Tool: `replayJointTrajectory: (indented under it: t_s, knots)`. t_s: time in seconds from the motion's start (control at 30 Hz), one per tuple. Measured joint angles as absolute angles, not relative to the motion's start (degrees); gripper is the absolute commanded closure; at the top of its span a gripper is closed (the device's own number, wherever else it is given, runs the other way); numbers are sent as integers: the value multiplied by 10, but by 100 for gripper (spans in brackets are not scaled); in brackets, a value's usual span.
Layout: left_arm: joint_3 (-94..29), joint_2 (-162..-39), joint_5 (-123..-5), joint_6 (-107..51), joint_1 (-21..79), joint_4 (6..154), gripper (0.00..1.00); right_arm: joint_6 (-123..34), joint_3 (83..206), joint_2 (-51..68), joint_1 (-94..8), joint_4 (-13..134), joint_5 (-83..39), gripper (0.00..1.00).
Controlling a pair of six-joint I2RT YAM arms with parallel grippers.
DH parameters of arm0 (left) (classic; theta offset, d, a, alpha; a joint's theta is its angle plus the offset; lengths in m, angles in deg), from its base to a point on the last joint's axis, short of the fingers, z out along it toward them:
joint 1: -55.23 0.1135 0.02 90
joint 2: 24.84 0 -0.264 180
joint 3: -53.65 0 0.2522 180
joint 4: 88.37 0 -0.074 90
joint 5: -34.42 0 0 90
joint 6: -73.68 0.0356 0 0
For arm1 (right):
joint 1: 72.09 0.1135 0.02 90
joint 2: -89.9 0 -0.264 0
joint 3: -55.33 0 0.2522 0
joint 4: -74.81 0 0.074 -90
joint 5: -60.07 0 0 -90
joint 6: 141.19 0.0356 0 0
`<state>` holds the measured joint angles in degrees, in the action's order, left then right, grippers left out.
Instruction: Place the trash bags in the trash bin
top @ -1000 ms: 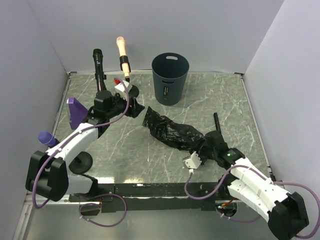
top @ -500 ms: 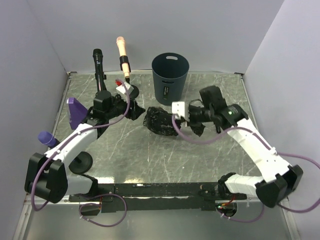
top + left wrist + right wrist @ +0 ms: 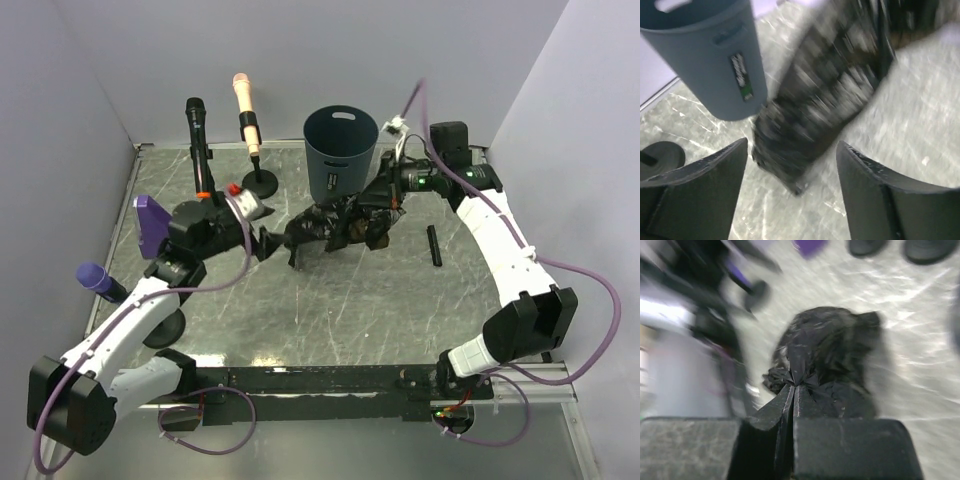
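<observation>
Three cameras are watching one bench (image 3: 330,310)
The top one is looking down from high behind the near edge over the whole surface; both wrist ones are riding close and low, all three sharing the black trash bags (image 3: 335,225).

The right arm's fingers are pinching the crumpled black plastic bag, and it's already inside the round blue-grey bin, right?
Not inside. The right arm's fingers do pinch the crumpled black plastic bag, but the top view shows it outside the round blue-grey bin, beside it.

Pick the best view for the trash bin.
Top external: whole bin, open rim and handle cut-out visible. Left wrist crops its top but shows part of the rim and the side wall with a label. Right wrist: not identifiable.
</observation>
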<state>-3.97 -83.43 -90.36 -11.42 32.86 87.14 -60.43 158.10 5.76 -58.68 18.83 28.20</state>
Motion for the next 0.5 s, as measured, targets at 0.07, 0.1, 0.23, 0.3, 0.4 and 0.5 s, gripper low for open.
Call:
replayJointTrajectory:
  t_s: [0.07,0.1,0.23,0.3,0.4,0.5]
  knots:
    - [-18,-840,-904,-73,313,878,18,-513,1550,58,-599,251,326,100]
    - [-9,-847,-903,-49,303,880,17,-477,1538,56,-607,271,343,100]
    - [5,-895,-886,27,264,909,13,-397,1520,52,-613,310,391,100]
    - [10,-923,-863,57,245,945,13,-375,1520,52,-619,326,410,100]
    - [23,-980,-796,96,210,1037,14,-359,1512,54,-633,339,426,100]
    - [22,-1048,-736,117,190,1121,23,-354,1483,59,-650,344,436,100]
